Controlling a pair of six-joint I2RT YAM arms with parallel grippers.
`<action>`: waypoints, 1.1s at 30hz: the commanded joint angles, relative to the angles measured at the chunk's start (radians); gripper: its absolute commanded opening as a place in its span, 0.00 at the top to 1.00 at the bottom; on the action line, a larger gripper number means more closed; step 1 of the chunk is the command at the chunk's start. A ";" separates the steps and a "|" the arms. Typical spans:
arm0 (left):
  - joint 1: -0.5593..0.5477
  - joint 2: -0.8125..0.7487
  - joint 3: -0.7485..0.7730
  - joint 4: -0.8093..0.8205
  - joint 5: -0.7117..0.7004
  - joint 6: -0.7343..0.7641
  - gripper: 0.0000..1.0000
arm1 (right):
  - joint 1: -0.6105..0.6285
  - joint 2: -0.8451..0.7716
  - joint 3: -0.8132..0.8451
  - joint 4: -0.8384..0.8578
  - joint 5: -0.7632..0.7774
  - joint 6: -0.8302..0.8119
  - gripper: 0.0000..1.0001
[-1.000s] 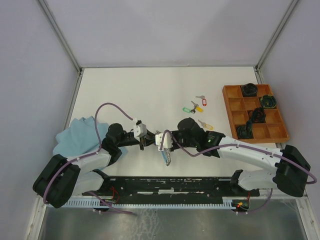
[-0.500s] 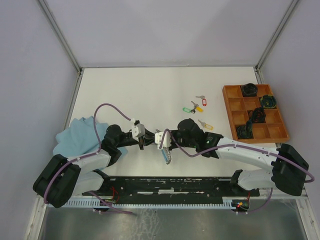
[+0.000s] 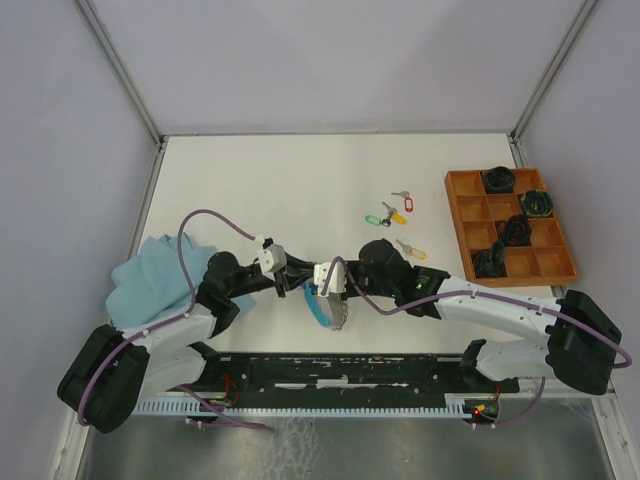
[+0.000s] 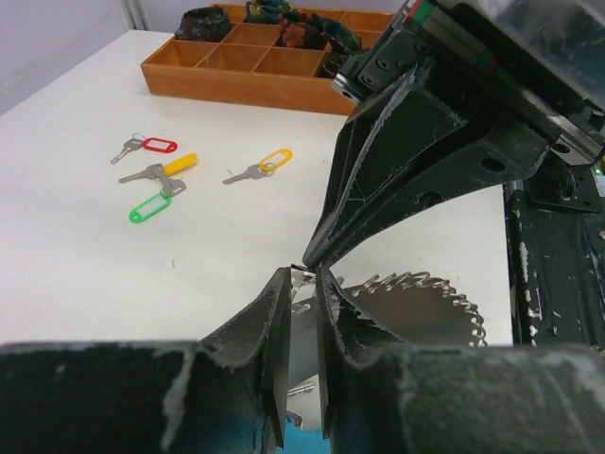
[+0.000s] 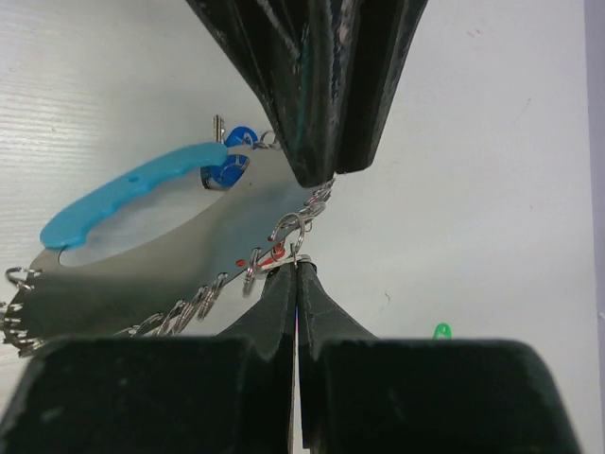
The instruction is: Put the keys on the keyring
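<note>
White table [image 3: 280, 180], crumpled blue cloth [image 3: 150, 272] at left, loose tagged keys [image 3: 397, 214] mid-right, wooden compartment tray [image 3: 468, 186] at right

Grey metal keyring [image 3: 327, 312]: flat crescent, bright blue sleeve along one side, row of small split rings on the curved edge, near-centre of the white surface [image 3: 250, 180]. Blue-tagged key [image 5: 230, 157] at sleeve end. Loose and flat further back: green-tagged key [image 3: 373, 220], yellow-tagged key [image 3: 398, 216], red-tagged key [image 3: 408, 201]. Second yellow-tagged key [image 3: 416, 251] lies slightly apart.

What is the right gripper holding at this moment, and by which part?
The right gripper is shut on the keyring, pinching its edge lined with small rings, on the side opposite the blue sleeve.
</note>
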 commanded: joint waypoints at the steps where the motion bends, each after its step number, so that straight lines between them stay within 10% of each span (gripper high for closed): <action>1: -0.002 -0.052 -0.020 -0.002 -0.056 0.008 0.76 | -0.005 -0.025 0.051 0.000 0.011 0.029 1.00; 20: -0.014 0.007 -0.067 0.054 -0.056 -0.175 0.73 | -0.005 -0.001 0.116 -0.088 0.016 0.009 0.99; 28: -0.015 0.045 -0.077 0.100 -0.114 -0.469 0.68 | -0.005 -0.003 0.095 -0.049 0.025 0.040 0.99; 33: -0.014 -0.008 -0.076 0.009 -0.204 -0.723 0.47 | -0.005 -0.008 0.090 -0.037 0.028 0.055 0.99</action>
